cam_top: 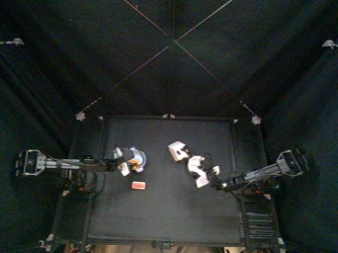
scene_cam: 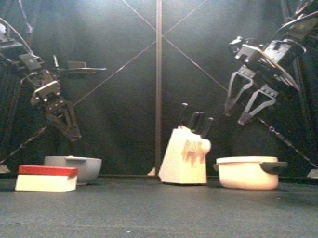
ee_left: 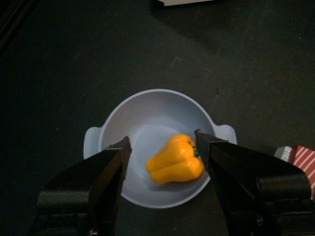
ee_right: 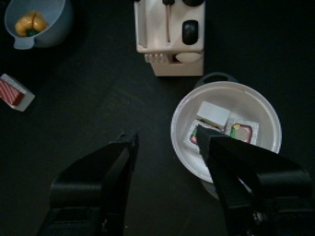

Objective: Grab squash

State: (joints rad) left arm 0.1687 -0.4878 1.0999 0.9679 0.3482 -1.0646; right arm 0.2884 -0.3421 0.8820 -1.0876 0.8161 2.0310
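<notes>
The squash [ee_left: 176, 159], orange-yellow and lumpy, lies in a grey bowl [ee_left: 123, 111] with small handles. My left gripper [ee_left: 163, 140] hangs above the bowl, open, with one jaw on each side of the squash and apart from it. In the front view the left gripper [scene_cam: 65, 125] is well above the bowl [scene_cam: 72, 167]. My right gripper [ee_right: 170, 143] is open and empty, held high over the table's right side [scene_cam: 255, 98]. In the right wrist view the squash [ee_right: 31, 22] shows small in the bowl.
A red and white box [scene_cam: 47, 177] lies in front of the bowl. A pale knife block [scene_cam: 187, 156] with black handles stands mid-table. A white pot [ee_right: 185, 111] holding small packets sits on the right, below the right gripper.
</notes>
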